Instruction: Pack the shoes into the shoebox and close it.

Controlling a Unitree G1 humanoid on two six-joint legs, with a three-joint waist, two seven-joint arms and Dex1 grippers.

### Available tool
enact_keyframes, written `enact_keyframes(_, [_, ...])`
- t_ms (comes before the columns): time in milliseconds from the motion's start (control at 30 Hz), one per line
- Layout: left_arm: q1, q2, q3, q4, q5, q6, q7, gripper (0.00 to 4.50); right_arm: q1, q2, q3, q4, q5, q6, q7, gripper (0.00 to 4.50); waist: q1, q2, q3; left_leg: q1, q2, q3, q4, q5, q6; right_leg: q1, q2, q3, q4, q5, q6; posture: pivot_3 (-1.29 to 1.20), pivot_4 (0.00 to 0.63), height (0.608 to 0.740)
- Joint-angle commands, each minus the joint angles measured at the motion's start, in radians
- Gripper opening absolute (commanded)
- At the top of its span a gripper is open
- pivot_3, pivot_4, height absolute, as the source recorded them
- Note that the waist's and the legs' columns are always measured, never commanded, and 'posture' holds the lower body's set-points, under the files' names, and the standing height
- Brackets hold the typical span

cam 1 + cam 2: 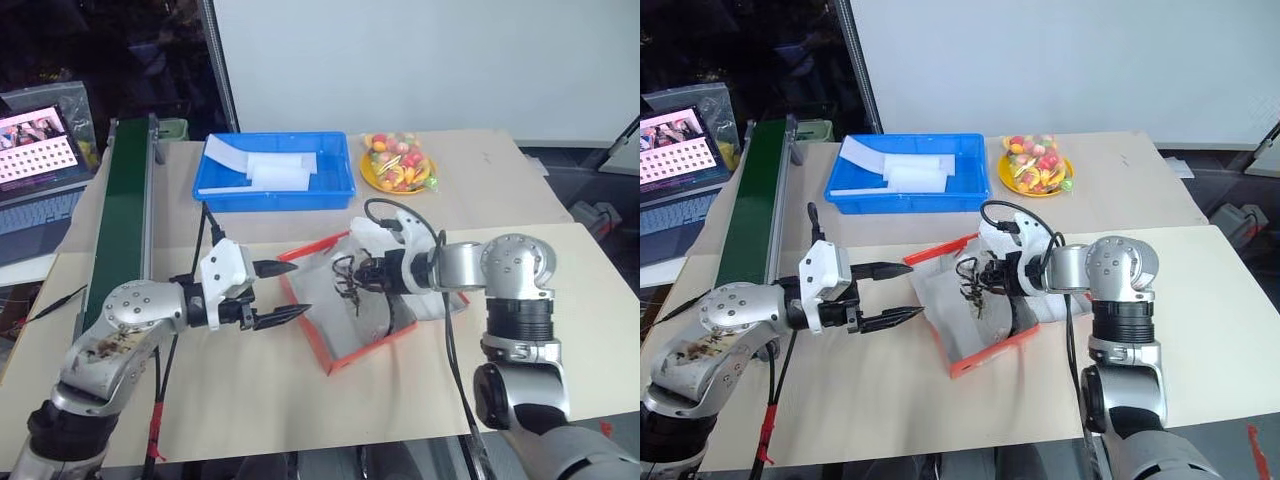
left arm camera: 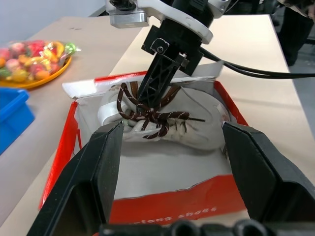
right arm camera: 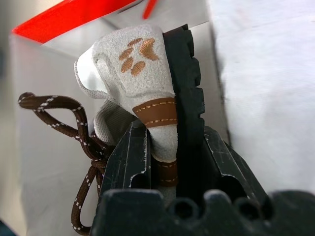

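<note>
Right gripper point(image 3: 170, 157), fingers clamped on a shoe's point(image 2: 167, 123) middle, lowers it into the open shoebox point(image 1: 345, 355) mid-desk point(image 1: 560, 340); left gripper point(image 1: 285, 292) waits alongside, fingers wide, to steady it.

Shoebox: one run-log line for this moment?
right gripper: shut on cream suede shoe | over open red-orange cardboard shoebox | left gripper: open, empty

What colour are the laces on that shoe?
Dark brown laces with pale flecks, clearest in the left wrist view.
</note>
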Motion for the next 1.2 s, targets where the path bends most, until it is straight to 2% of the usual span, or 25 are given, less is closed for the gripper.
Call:
enact_keyframes(33, [0.003, -0.006, 0.003, -0.037, -0.007, -0.008, 0.015, 3.4, -0.046, -0.047, 0.063, -0.045, -0.044, -0.01, 0.072, 0.87, 0.0, 0.0, 0.0, 0.0, 0.0, 0.0, 0.0, 0.0, 0.0, 0.0, 0.0, 0.0, 0.0, 0.0, 0.0, 0.0, 0.15, 0.724])
enact_keyframes(133, [-0.002, -0.015, 0.004, -0.044, -0.011, 0.001, 0.032, 3.4, -0.021, -0.112, 0.217, -0.058, -0.11, -0.098, 0.162, 0.87, 0.003, 0.0, 0.0, 0.0, 0.0, 0.0, 0.0, 0.0, 0.0, 0.0, 0.0, 0.0, 0.0, 0.0, 0.0, 0.0, 0.15, 0.724])
enact_keyframes(233, [-0.004, -0.016, 0.003, -0.046, -0.01, 0.005, 0.039, 3.4, 0.006, -0.129, 0.276, -0.034, -0.16, -0.148, 0.217, 0.87, 0.003, 0.0, 0.0, 0.0, 0.0, 0.0, 0.0, 0.0, 0.001, 0.001, 0.0, 0.0, -0.001, 0.0, 0.0, 0.0, 0.15, 0.724])
enact_keyframes(300, [-0.005, -0.014, 0.003, -0.045, -0.01, 0.004, 0.04, 3.45, 0.014, -0.14, 0.299, -0.01, -0.193, -0.181, 0.252, 1.78, 0.003, 0.0, 0.0, 0.0, 0.0, 0.0, 0.0, 0.0, 0.001, 0.001, 0.0, 0.0, -0.001, 0.0, 0.0, 0.0, 0.15, 0.724])
enact_keyframes(400, [-0.008, -0.014, 0.003, -0.045, -0.01, 0.003, 0.042, 3.45, 0.016, -0.134, 0.292, 0.023, -0.227, -0.204, 0.282, 2.65, 0.008, 0.0, 0.0, 0.0, 0.0, -0.001, 0.001, 0.0, 0.001, 0.002, 0.0, -0.001, -0.001, 0.0, 0.0, 0.0, 0.15, 0.724])
enact_keyframes(567, [-0.006, -0.015, 0.002, -0.043, -0.01, 0.0, 0.043, 3.45, -0.01, -0.114, 0.269, 0.026, -0.267, -0.211, 0.301, 4.39, 0.009, 0.0, 0.0, 0.0, 0.0, -0.001, 0.002, 0.0, 0.001, 0.002, 0.0, -0.001, -0.001, 0.0, 0.0, 0.0, 0.15, 0.724])
enact_keyframes(733, [-0.006, -0.018, -0.003, -0.033, 0.0, -0.012, 0.043, 3.45, -0.074, -0.068, 0.178, -0.029, -0.26, -0.163, 0.288, 4.46, 0.005, 0.0, 0.0, 0.0, 0.0, -0.001, 0.002, 0.0, 0.001, 0.001, 0.0, 0.0, -0.001, 0.0, 0.0, 0.0, 0.15, 0.724])
enact_keyframes(1000, [-0.015, -0.045, 0.009, 0.005, 0.038, -0.027, 0.095, 3.45, -0.162, 0.066, -0.019, -0.114, -0.28, -0.072, 0.187, 4.46, 0.005, 0.0, 0.0, 0.0, 0.0, -0.001, 0.001, 0.0, 0.0, 0.001, 0.0, -0.001, 0.0, 0.0, 0.0, 0.0, 0.15, 0.724])
enact_keyframes(1133, [-0.075, -0.151, 0.072, 0.103, 0.153, 0.014, 0.37, 3.45, -0.157, 0.18, -0.103, -0.223, -0.287, -0.145, 0.122, 4.46, 0.006, 0.0, 0.0, 0.0, -0.001, -0.001, 0.001, 0.0, 0.0, 0.0, -0.001, -0.001, 0.001, 0.0, 0.0, 0.0, 0.15, 0.724])
enact_keyframes(1200, [-0.123, -0.237, 0.141, 0.127, 0.23, 0.068, 0.591, 3.45, -0.089, 0.157, 0.016, -0.362, -0.33, -0.321, 0.172, 4.46, 0.005, 0.0, 0.0, 0.0, -0.001, -0.002, 0.002, 0.0, -0.001, 0.0, 0.0, -0.001, 0.002, 0.0, 0.0, 0.0, 0.15, 0.724])
